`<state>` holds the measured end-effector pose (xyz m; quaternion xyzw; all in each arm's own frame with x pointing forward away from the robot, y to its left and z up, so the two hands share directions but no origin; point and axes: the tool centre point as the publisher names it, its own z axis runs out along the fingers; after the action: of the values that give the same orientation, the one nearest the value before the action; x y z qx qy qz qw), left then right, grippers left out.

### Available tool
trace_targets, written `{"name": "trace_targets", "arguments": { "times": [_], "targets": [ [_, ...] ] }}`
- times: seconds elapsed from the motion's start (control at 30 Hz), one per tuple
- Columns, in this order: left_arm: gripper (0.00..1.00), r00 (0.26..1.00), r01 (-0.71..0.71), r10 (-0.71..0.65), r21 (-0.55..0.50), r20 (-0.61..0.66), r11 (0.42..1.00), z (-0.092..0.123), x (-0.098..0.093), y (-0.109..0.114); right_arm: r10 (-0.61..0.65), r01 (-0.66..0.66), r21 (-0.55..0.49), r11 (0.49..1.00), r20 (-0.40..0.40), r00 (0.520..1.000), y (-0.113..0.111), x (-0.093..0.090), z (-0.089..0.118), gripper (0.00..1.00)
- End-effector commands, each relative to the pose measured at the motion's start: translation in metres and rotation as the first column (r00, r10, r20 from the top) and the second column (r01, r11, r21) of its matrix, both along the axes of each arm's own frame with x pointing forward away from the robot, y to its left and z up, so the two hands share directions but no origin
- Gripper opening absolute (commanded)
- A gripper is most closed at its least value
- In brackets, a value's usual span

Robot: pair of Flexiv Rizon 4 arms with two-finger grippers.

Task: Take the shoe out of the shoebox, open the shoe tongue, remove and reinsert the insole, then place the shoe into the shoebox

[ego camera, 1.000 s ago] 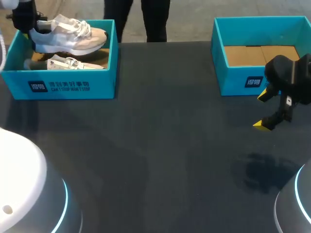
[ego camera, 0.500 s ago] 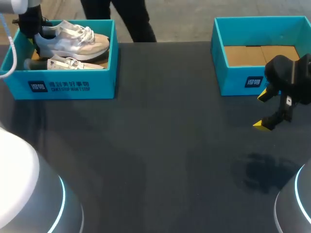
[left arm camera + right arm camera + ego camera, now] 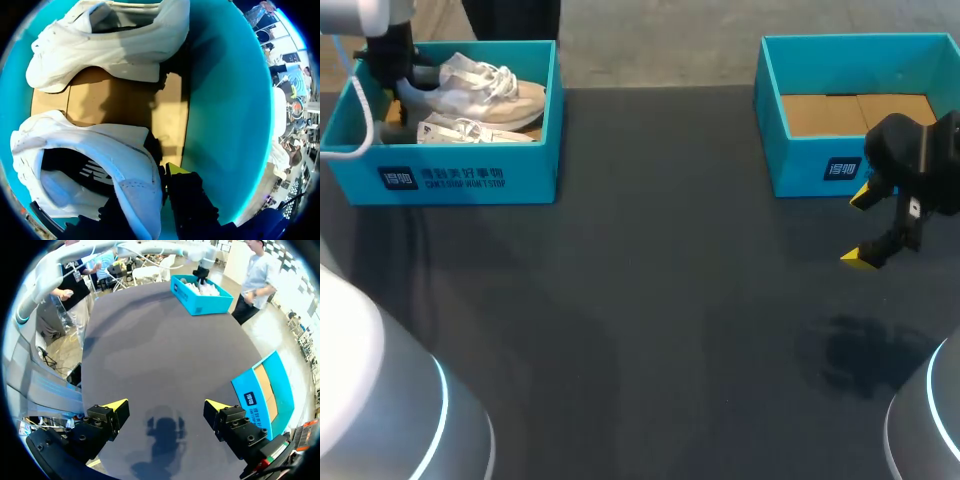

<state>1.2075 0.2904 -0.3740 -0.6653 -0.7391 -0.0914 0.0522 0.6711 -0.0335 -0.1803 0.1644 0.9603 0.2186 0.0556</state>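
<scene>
white and beige laced sneaker (image 3: 485,88) (image 3: 100,165) low inside the teal cardboard shoebox (image 3: 460,175) (image 3: 225,110) at the table's far left corner. upright, toe toward the box's right wall, heel toward its left wall. pinched at the heel collar by the left gripper (image 3: 405,88) (image 3: 150,185): clenched on the sneaker, one yellow-tipped finger outside the heel, the other down inside the opening by the dark lining. cannot tell whether the sole touches the box's brown cardboard floor.

just beside it, nearer the robot in the head view and ahead of the fingers in the left wrist view, second white sneaker (image 3: 470,130) (image 3: 105,40). lying on that brown floor, tipped onto its side, laces and opening on show, apart from the gripper.

across the middle, dark grey table (image 3: 650,300) (image 3: 150,340), matte, carrying both boxes.

further right, right gripper (image 3: 861,228) (image 3: 166,407) hanging above the tabletop, just in front of the second teal shoebox (image 3: 820,165) (image 3: 255,390). released, yellow tips spread wide, only dark tabletop and the gripper's own shadow between them. touching neither box nor table.

at the far right corner, that second box open-topped, brown cardboard floor showing inside its walls, well apart from the first box.
</scene>
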Motion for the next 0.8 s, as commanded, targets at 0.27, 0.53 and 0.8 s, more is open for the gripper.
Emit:
{"name": "trace_targets", "arguments": {
  "times": [0.27, 0.53, 0.8],
  "targets": [
    [0.00, 0.998, -0.012, 0.012, 0.012, -0.057, 1.000, -0.021, 0.013, -0.001, 0.000, 0.000, -0.002, 1.000, -0.003, 1.000, 0.001, 0.002, -0.001, 1.00],
    [0.81, 0.997, -0.003, 0.003, 0.008, -0.072, 1.000, -0.019, 0.005, -0.001, 0.000, 0.000, -0.002, 1.000, -0.003, 1.000, 0.001, 0.002, -0.001, 1.00],
    [1.00, 0.999, 0.006, -0.007, -0.036, -0.050, 0.999, 0.001, -0.004, -0.001, 0.000, 0.000, -0.002, 1.000, -0.003, 1.000, 0.001, 0.002, -0.001, 1.00]
  ]
}}
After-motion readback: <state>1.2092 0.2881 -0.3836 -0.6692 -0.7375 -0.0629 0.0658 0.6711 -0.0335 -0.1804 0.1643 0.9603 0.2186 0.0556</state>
